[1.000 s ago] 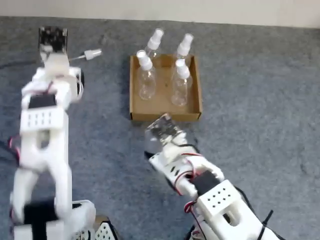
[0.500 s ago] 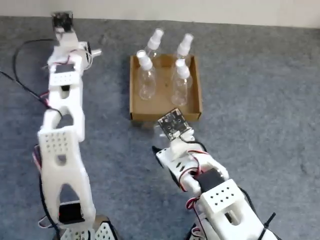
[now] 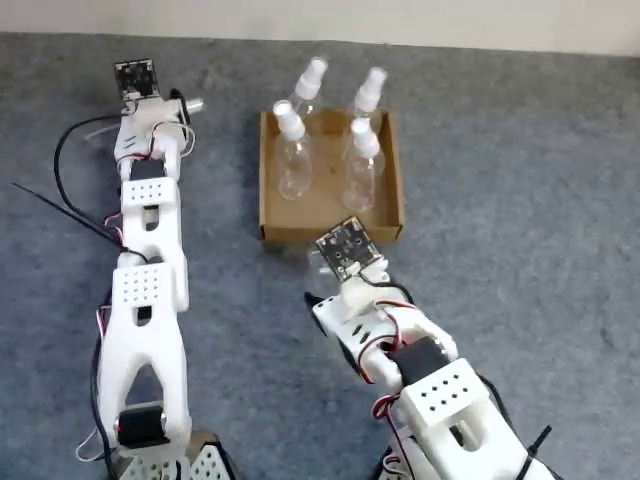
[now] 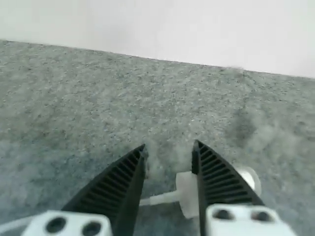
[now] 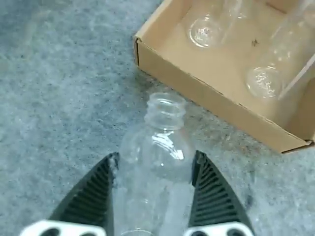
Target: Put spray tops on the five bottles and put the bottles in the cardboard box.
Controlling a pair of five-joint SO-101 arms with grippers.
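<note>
Four clear bottles (image 3: 294,165) with white spray tops (image 3: 289,120) stand upright in the cardboard box (image 3: 330,232), an uncapped bottle (image 5: 155,142) sits just outside its wall, and a loose spray top (image 4: 186,199) lies well apart.

From the high view I see open table (image 3: 500,200) to the right of the cardboard box (image 3: 330,233) and between my two arms. Inside the box, four capped bottles (image 3: 360,165) take up the far and middle part. Bare cardboard shows along the near wall and in a narrow lane between the two columns. That near wall stands just in front of my right hand (image 5: 156,156), whose gap is filled by the open bottle (image 5: 160,137). My left hand (image 4: 170,146) has its fingers apart with the spray top (image 4: 186,196) beneath them. Beyond it, bare table runs up to the back wall (image 4: 157,24).
</note>
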